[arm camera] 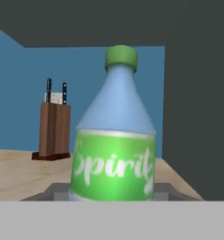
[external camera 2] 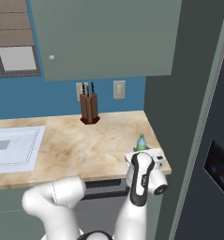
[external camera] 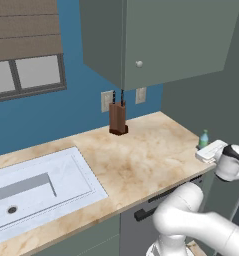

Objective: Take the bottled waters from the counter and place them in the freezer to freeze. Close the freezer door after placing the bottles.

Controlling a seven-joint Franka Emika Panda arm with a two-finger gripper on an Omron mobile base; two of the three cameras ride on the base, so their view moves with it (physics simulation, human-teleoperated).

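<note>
1. The green-capped bottle (arm camera: 114,140) stands upright at the desk's (external camera: 141,155) right front corner, hard by the dark freezer (external camera 2: 212,140) side wall. Its long axis is vertical.
2. The pincer (external camera 2: 142,154) sits level with the bottle, on its front side, pointing in over the desk edge. In the hand view the bottle sits dead centre and very close, with a grey finger end showing on each side of its base.
3. Pincer state: the fingers flank the bottle's lower body, but whether they press on it or stand just off it I cannot tell, since the contact faces are hidden behind the label.
4. My judgement: the coming move turns on that straddle. The bottle lies straight ahead between the fingers, so a squeeze across its width and a straight lift should do.
5. Bottle: translucent blue shoulders tapering to a narrow neck, a round ribbed-looking green cap, and a glossy green label (arm camera: 113,166) with white script. It is smooth and round, so it may slip or twist if gripped lightly.
6. Desk: beige marbled stone, flat and matte, with a pale inset sink (external camera: 36,185) far to the left.
7. A brown wooden knife block (external camera: 118,118) stands at the blue back wall, well apart from the bottle.
</note>
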